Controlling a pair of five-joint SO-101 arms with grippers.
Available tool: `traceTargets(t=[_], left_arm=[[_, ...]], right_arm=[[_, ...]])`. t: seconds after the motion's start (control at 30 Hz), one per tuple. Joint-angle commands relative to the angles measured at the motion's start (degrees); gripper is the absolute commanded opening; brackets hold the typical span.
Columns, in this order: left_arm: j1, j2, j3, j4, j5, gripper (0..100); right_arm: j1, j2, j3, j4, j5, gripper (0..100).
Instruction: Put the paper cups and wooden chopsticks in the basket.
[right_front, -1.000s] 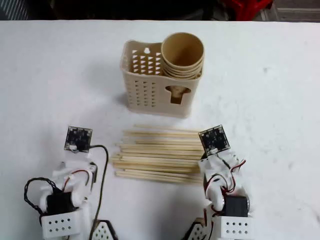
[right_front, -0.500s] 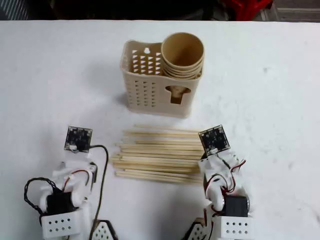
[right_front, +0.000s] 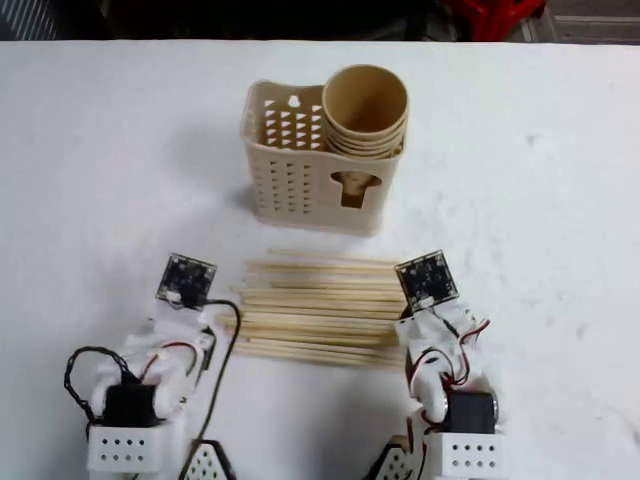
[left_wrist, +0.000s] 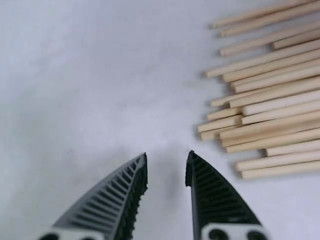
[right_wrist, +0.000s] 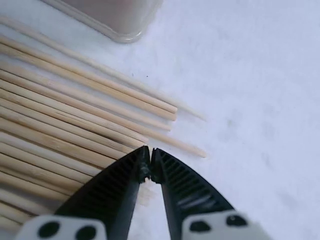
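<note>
The chopsticks lay in a loose pile on the table, long axes running side to side and ends pointing at the two arms, just in front of the basket. The paper cups stood nested in the basket's right end, mouths up. From above, the right arm covered the pile's right ends. The left gripper hung slightly parted and empty over bare table, just beside the left ends. The right gripper had its tips pressed together over the pile. Since a second before, the left arm had swung in toward the pile; the right had stayed put.
</note>
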Motion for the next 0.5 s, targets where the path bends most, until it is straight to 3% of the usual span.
traceTargets(t=[0.0,0.33,0.47], left_arm=[[-0.3,-0.4,-0.1,0.2,0.4,15],[-16.7,-0.4,-0.1,-7.0,0.4,15],[-21.7,-0.4,-0.4,-9.9,-8.1,15]], right_arm=[[-2.2,0.0,0.5,-0.8,0.2,1.8],[-2.8,0.0,0.5,-0.7,0.5,2.0],[-2.3,-0.3,0.5,3.0,0.5,2.1]])
